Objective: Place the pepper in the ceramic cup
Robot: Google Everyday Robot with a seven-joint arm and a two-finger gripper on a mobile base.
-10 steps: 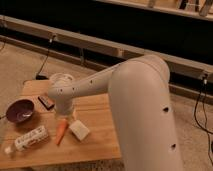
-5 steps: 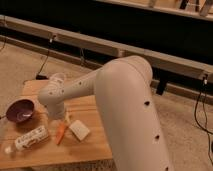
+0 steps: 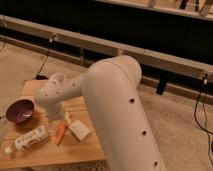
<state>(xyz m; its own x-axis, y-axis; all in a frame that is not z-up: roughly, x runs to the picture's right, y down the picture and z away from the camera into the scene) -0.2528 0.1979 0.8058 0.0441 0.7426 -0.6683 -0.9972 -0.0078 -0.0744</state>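
Swinging further left across the view than half a second ago with the bulky white robot arm (image 3: 117, 115), and covering more of the light wooden table (image 3: 60, 156). Down at its tip, low over the tabletop, the two-finger gripper (image 3: 65, 118): jaws spread wide, gripping nothing, just beyond the far end of the slim orange pepper (image 3: 60, 133). Lying flat on the wood, same spot as before, between the white plastic bottle (image 3: 28, 139) and the flat white rectangular block (image 3: 79, 130). Counting up: one pepper, one small whitish ceramic cup (image 3: 56, 78) peeking out behind the arm near the table's far edge, one dark purple bowl (image 3: 20, 111), one bottle, one block.
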